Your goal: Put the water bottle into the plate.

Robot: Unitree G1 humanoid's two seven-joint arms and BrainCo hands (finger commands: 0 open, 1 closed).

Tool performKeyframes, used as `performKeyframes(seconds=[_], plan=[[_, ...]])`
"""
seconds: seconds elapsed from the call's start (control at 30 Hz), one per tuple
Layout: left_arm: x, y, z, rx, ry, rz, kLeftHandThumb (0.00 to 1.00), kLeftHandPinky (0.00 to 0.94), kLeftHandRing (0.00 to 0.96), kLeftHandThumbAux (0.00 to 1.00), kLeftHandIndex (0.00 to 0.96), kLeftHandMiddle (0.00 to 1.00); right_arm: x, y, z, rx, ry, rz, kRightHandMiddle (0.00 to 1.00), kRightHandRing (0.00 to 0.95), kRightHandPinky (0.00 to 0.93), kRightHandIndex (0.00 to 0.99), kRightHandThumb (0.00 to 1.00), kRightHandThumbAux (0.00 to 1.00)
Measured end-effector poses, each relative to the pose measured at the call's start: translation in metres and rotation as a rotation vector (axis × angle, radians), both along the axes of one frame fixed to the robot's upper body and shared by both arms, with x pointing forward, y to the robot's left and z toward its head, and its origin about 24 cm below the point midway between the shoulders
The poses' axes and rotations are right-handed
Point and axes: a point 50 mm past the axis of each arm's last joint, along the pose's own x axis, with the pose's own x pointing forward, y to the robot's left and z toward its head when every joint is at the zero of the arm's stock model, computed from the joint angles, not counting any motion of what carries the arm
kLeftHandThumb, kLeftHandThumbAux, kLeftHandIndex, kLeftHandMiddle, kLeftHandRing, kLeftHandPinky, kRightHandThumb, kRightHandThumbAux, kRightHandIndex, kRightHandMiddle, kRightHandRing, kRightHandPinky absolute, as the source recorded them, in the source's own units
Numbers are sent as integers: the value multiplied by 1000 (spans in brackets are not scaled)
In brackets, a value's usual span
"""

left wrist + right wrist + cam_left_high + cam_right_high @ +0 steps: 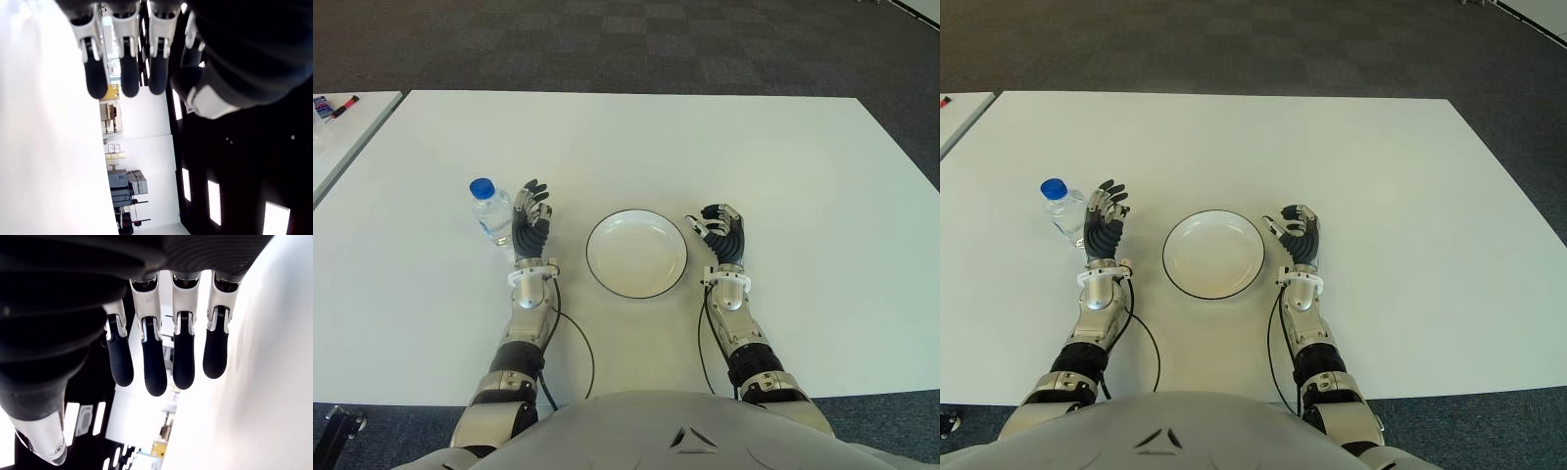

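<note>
Left hand [530, 223]: fingers loose, nothing in them; the water bottle [491, 211] stands upright just beside it on its outer side, no clear gap between them showing.
Inner side of left hand: a strip of bare table [773, 147], then the plate [636, 253], which holds nothing.
Ahead of left hand: bare white tabletop to the far edge.
Right hand [722, 233]: fingers loosely curled, nothing in them; just beside the plate, which lies on its inner side.
Outer side of right hand: bare tabletop to the edge.
Bottle to plate: the left hand itself stands between them.
</note>
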Motion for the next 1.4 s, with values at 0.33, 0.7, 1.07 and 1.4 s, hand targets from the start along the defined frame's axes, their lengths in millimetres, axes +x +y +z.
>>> performKeyframes(seconds=[0.33, 0.7, 1.07, 1.4], plan=[[0, 0, 0, 0, 0, 0, 730, 328, 270, 642, 183, 247, 0, 0, 0, -2, -1, 1, 335, 378, 432, 179, 654, 706], [0, 0, 0, 0, 0, 0, 728, 325, 268, 637, 180, 240, 0, 0, 0, -7, 3, -7, 278, 354, 416, 125, 589, 695], [0, 0, 0, 1, -1, -1, 722, 314, 252, 612, 164, 224, 0, 0, 0, 1, 4, -11, 275, 354, 421, 124, 588, 668], [-4, -7, 21, 20, -99, -29, 714, 305, 244, 596, 152, 228, 1, 0, -1, 7, 7, -18, 281, 357, 424, 134, 607, 662]])
